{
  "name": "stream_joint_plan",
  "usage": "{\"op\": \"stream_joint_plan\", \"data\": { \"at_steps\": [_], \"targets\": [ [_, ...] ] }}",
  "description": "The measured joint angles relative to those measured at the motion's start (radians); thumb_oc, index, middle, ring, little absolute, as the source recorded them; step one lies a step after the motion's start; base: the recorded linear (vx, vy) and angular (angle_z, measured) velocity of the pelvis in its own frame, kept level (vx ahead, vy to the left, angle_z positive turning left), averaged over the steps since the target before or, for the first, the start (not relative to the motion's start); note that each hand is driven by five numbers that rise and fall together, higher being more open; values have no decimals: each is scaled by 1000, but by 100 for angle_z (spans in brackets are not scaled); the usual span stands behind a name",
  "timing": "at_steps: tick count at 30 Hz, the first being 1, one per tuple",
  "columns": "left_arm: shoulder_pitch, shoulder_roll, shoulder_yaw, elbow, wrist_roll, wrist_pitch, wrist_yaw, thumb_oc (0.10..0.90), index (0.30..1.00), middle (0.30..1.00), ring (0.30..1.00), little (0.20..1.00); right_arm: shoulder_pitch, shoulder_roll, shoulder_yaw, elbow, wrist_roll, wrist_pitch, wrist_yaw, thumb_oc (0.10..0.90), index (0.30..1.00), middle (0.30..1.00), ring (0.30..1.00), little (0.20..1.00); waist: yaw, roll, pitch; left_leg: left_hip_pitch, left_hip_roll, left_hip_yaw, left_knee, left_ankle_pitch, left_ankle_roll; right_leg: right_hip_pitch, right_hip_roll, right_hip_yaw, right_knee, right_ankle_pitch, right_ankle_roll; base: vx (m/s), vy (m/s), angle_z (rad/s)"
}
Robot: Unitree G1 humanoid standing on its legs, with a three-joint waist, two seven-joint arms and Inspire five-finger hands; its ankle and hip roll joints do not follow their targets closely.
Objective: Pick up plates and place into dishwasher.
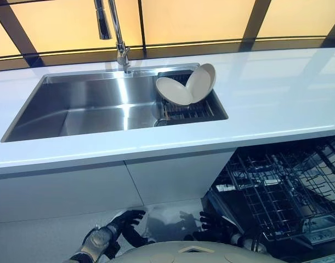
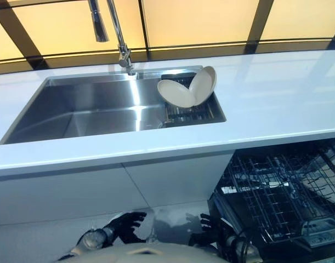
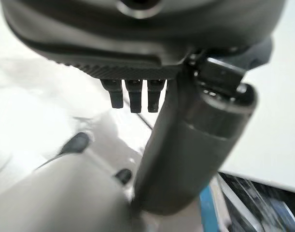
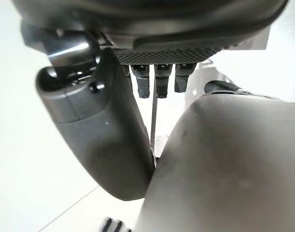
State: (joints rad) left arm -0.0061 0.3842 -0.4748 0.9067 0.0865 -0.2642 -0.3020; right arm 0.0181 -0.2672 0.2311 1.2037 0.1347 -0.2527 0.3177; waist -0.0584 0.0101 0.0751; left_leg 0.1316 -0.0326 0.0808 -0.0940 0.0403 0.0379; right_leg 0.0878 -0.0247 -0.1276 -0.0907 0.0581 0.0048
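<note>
Left eye view: two cream round plates (image 1: 186, 87) lean together, upright, on dark wire rack (image 1: 189, 111) in right end of stainless steel sink (image 1: 85, 107). Black wire dishwasher basket (image 1: 282, 192) pulled out lower right, no plates inside. Left hand (image 1: 123, 222), right hand (image 1: 211, 222) hang low, fingers relaxed, holding nothing.

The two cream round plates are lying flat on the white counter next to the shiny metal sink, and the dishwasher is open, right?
Not quite. The two cream round plates lean on edge in the dark wire rack inside the shiny metal sink, not flat on the white counter. The left eye view shows it. The dishwasher is open.
</note>
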Motion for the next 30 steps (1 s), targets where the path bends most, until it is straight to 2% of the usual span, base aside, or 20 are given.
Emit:
{"op": "stream_joint_plan", "data": {
  "at_steps": [3,5,7,10,11,13,14,16,18,19,20,23,28,30],
  "targets": [
    [-50,90,-71,-182,5,7,-96,800,900,900,900,900,-15,-16,0,-2,-1,11,14,800,900,900,900,900,-4,21,13,1,0,2,0,0,0,-1,0,2,0,0,0,0,33,-3],
    [-88,163,-94,-330,7,44,-146,800,900,900,900,900,-19,-31,1,-7,-2,12,15,800,900,900,900,900,-10,37,23,2,0,3,0,0,0,-1,1,5,0,0,0,2,15,-1],
    [-116,195,-97,-392,8,64,-168,800,900,900,900,900,-20,-38,1,-8,-3,12,14,800,900,900,900,900,-15,47,26,5,0,3,0,0,0,4,1,4,0,0,0,0,0,0],
    [-171,294,-75,-636,-1,211,-275,800,900,900,900,900,-18,-40,0,-16,-3,11,10,800,900,900,900,900,-16,54,30,5,1,1,0,0,0,5,2,4,0,3,-5,0,0,0],
    [-177,301,-74,-659,-12,227,-297,800,900,900,900,900,-18,-41,0,-16,-3,11,9,800,900,900,900,900,-16,56,30,5,1,1,0,0,0,5,2,4,0,3,-5,0,0,0],
    [-178,312,-66,-786,-33,331,-360,800,900,900,900,900,-14,-36,-1,-16,-3,10,-4,800,900,900,900,900,-13,60,33,4,0,-2,0,0,0,5,1,2,-1,3,-5,1,1,2],
    [-178,315,-63,-823,-51,354,-377,800,900,900,900,900,-13,-35,-1,-16,-2,10,-9,800,900,900,900,900,-12,60,33,4,0,-5,0,0,0,5,2,1,-1,3,-4,5,-3,6],
    [-169,308,-25,-925,-120,441,-439,800,900,900,900,900,-8,-35,-1,-24,-3,10,-16,800,900,900,900,900,0,61,33,4,0,-10,0,0,0,7,2,-2,-2,0,0,6,-5,5],
    [-169,309,-16,-962,-149,467,-468,800,900,900,900,900,-3,-35,-1,-25,-3,10,-22,800,900,900,900,900,1,61,32,4,-1,-16,0,0,0,9,1,-8,-4,0,0,4,-4,10],
    [-168,309,-10,-1009,-178,501,-499,800,900,900,900,900,0,-35,-1,-26,-2,10,-29,800,900,900,900,900,1,63,31,2,-1,-26,0,0,0,11,0,-18,-4,0,0,10,-8,17],
    [-168,309,-10,-1024,-196,512,-512,800,900,900,900,900,-1,-35,-1,-26,-2,10,-29,800,900,900,900,900,3,64,32,2,-1,-31,0,1,-1,13,0,-21,-4,0,-1,11,-12,17],
    [-140,310,15,-1098,-296,599,-515,800,900,900,900,900,8,-35,-1,-36,2,13,-34,800,900,900,900,900,12,68,33,2,-1,-41,0,3,-3,17,0,-25,-5,-1,0,8,-17,10],
    [-127,275,17,-1128,-583,748,-538,800,900,900,900,900,15,-35,0,-32,4,27,-50,800,900,900,900,900,31,75,30,2,-2,-55,0,5,-6,22,0,-25,-6,-4,4,8,-13,8],
    [-120,262,15,-1129,-643,773,-537,800,900,900,900,900,15,-34,0,-27,5,33,-51,800,900,900,900,900,31,75,30,2,-2,-55,0,5,-7,22,0,-25,-6,-4,4,0,0,0]
  ]
}}
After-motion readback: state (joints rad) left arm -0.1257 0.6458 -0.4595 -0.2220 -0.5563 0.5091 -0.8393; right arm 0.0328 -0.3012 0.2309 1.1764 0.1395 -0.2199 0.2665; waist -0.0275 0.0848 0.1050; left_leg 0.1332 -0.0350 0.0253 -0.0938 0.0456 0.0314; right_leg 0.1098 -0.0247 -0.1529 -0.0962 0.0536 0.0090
